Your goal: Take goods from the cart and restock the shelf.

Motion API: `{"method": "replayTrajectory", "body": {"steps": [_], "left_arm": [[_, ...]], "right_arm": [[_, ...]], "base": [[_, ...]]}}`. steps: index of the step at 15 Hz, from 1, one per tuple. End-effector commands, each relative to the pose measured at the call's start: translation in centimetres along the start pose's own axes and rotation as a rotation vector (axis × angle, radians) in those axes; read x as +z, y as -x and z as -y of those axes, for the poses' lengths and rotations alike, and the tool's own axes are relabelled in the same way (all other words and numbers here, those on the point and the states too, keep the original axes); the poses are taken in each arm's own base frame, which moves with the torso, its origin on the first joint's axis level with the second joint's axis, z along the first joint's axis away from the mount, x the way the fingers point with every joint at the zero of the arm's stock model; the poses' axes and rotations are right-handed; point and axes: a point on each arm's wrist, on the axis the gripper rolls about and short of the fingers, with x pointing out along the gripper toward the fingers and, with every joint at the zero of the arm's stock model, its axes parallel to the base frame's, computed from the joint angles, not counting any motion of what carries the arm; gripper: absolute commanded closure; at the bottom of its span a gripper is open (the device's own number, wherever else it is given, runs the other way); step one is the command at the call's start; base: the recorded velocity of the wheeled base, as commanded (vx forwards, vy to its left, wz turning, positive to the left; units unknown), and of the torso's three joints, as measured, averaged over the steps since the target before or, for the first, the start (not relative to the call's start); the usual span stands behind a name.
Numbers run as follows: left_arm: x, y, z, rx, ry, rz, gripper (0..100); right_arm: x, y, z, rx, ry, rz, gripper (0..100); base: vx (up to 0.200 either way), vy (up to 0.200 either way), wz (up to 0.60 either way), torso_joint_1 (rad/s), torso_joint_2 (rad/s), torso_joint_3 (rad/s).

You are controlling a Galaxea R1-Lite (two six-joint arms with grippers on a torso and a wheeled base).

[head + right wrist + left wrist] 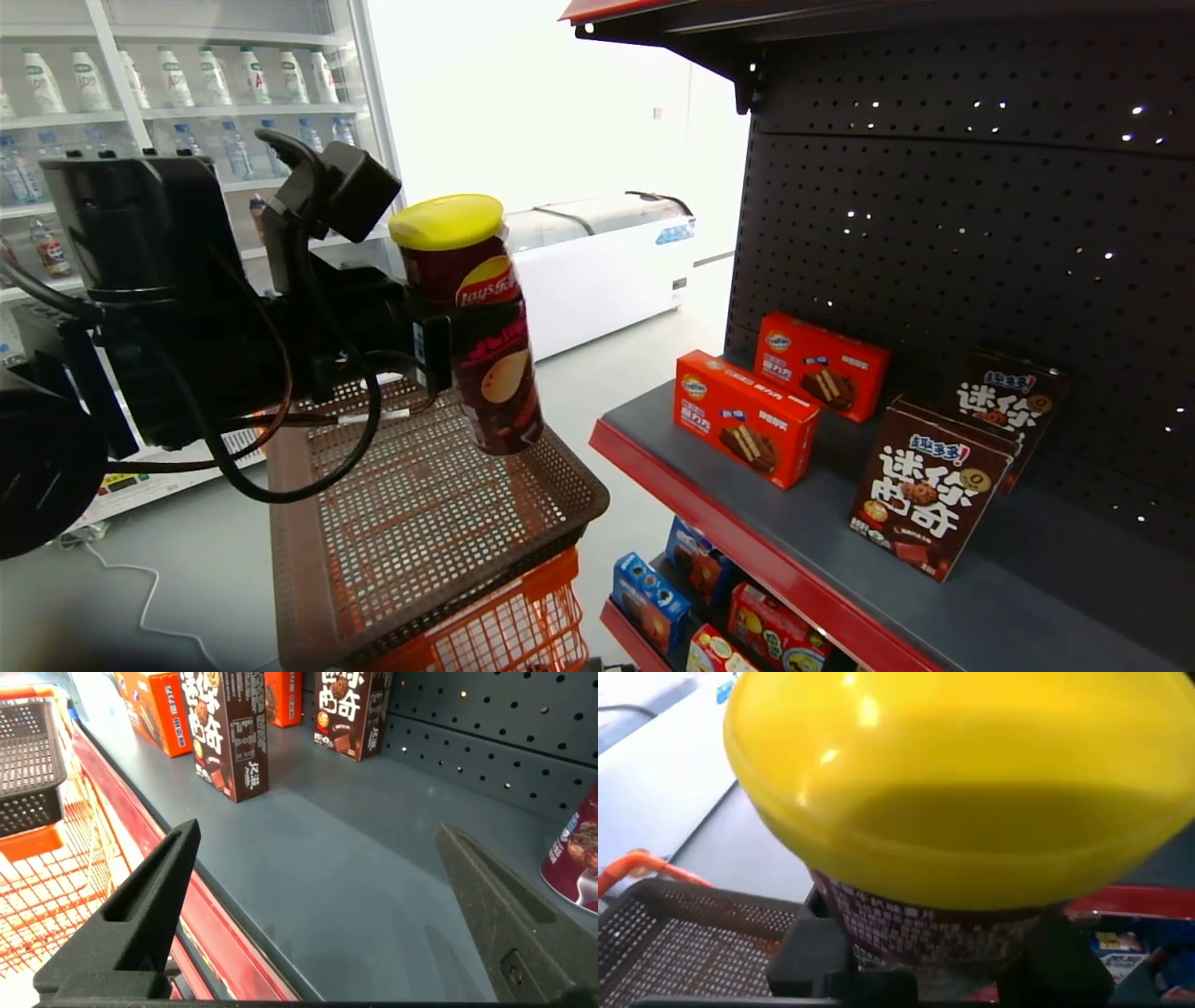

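A tall chip can (481,345), dark red with a yellow lid (962,784), hangs upright above the cart's brown mesh basket (569,467). My left gripper (439,359) is shut on its middle, and its black fingers (817,947) clasp the can below the lid. To the right stands the shelf (840,532), a grey board with a red front edge. Two red boxes (747,415) and two dark brown boxes (934,485) stand on it. My right gripper (327,915) hovers open over a bare stretch of the shelf board (355,849), with nothing between its fingers (140,915).
An orange wire basket (523,625) sits under the brown one. Blue and red packs (709,597) fill the lower shelf. A dark red can (575,854) stands at the board's far end. Behind are a bottle fridge (187,84) and a white chest freezer (597,271).
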Motion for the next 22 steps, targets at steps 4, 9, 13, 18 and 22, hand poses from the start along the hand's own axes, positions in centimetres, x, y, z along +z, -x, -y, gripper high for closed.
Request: {"method": "replayTrajectory", "body": {"steps": [4, 9, 13, 18, 22], "left_arm": [[-1.8, -0.2, 4.7, -0.250, 0.106, -0.028, 100], [-1.6, 1.5, 5.9, -0.478, 0.144, -0.024, 100], [-0.6, 4.1, 7.2, -0.639, 0.154, -0.051, 100], [-0.4, 5.6, 8.2, -0.777, 0.152, -0.049, 100], [-1.4, 5.8, 8.7, -0.800, 0.161, -0.078, 100]], "right_arm": [[0.0, 0.0, 0.0, 0.002, 0.002, 0.000, 0], [0.0, 0.0, 0.0, 0.002, 0.000, 0.000, 0], [0.0, 0.0, 0.0, 0.002, 0.000, 0.000, 0], [0.0, 0.0, 0.0, 0.002, 0.000, 0.000, 0], [0.0, 0.0, 0.0, 0.000, 0.000, 0.000, 0]], "base": [[0.000, 0.000, 0.00, 0.000, 0.00, 0.000], [0.000, 0.000, 0.00, 0.000, 0.00, 0.000], [0.000, 0.000, 0.00, 0.000, 0.00, 0.000], [0.000, 0.000, 0.00, 0.000, 0.00, 0.000], [0.000, 0.000, 0.00, 0.000, 0.00, 0.000]]}}
